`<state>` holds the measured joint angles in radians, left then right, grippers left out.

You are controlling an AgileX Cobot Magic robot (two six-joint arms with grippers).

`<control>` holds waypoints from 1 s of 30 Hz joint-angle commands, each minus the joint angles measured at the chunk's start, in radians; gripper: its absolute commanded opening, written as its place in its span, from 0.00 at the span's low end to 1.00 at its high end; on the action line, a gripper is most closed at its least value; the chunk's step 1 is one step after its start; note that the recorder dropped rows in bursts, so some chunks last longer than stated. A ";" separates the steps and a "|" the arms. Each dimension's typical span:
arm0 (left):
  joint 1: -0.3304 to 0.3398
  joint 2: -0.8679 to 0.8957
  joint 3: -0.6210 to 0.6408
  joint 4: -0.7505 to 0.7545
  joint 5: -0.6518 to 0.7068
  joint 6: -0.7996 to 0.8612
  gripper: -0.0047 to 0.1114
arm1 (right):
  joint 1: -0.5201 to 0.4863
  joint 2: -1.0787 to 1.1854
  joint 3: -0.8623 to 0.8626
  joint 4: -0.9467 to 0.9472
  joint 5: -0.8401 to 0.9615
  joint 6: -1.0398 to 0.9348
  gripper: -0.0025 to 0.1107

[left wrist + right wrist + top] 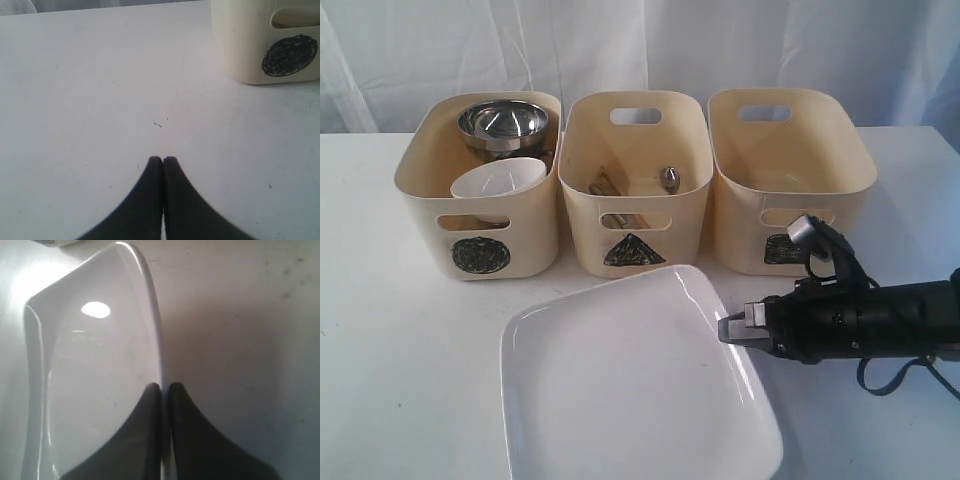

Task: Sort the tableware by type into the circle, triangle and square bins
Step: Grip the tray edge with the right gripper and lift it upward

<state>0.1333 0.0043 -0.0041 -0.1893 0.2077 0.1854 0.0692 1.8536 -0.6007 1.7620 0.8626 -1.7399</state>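
Observation:
A large white square plate (630, 390) (95, 380) lies on the table in front of the bins. My right gripper (725, 328) (164, 386) is shut on the plate's right rim, one finger above and one below. The circle bin (480, 215) (265, 45) at the left holds a large steel bowl (503, 122) and a small white bowl (498, 185). In the middle, the triangle bin (635, 210) holds wooden chopsticks (605, 183) and steel cutlery (670, 178). The square bin (785, 180) stands at the right, its mark partly hidden by my arm. My left gripper (163, 159) is shut on nothing over bare table.
The white table (400, 380) spreads to the left of the plate and before the circle bin. A white curtain (620, 50) hangs behind the bins. My right arm's cables (840, 262) lie in front of the square bin.

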 commanded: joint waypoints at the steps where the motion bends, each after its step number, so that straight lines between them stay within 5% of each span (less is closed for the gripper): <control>1: -0.005 -0.004 0.004 -0.010 0.002 -0.006 0.04 | 0.000 -0.066 0.006 -0.018 0.056 -0.005 0.02; 30: -0.005 -0.004 0.004 -0.010 0.002 -0.006 0.04 | -0.070 -0.413 -0.019 -0.018 0.097 0.263 0.02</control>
<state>0.1333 0.0043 -0.0041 -0.1893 0.2077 0.1854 0.0268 1.4685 -0.6089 1.7090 0.9152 -1.5223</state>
